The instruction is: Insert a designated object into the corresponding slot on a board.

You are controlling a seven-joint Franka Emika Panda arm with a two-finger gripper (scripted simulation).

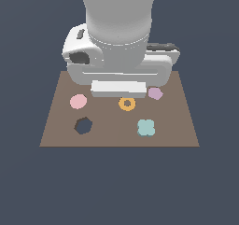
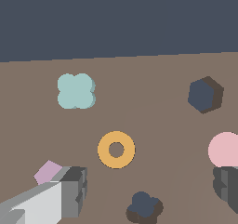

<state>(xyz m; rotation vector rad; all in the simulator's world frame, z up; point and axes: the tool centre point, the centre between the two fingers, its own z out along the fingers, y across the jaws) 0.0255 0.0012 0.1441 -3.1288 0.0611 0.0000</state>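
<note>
The pale-teal lobed piece (image 1: 146, 127) lies flat on the brown board (image 1: 177, 130) near its front edge, and it also shows in the wrist view (image 2: 76, 91). The small dark lobed slot (image 2: 144, 207) shows only in the wrist view, past the orange ring (image 2: 116, 149) from the teal piece. In the exterior view the arm's white hand (image 1: 119, 72) hides the slot. My gripper (image 2: 151, 188) is open and empty above the board, its fingers (image 2: 73, 190) spread wide to either side of the slot. The teal piece is well apart from it.
A pink disc (image 1: 78, 101), the orange ring (image 1: 127, 103) and a lilac piece (image 1: 155, 93) lie on the board. A bigger hexagonal dark hole (image 1: 83, 125) sits at the exterior view's front left. The board ends in dark floor all round.
</note>
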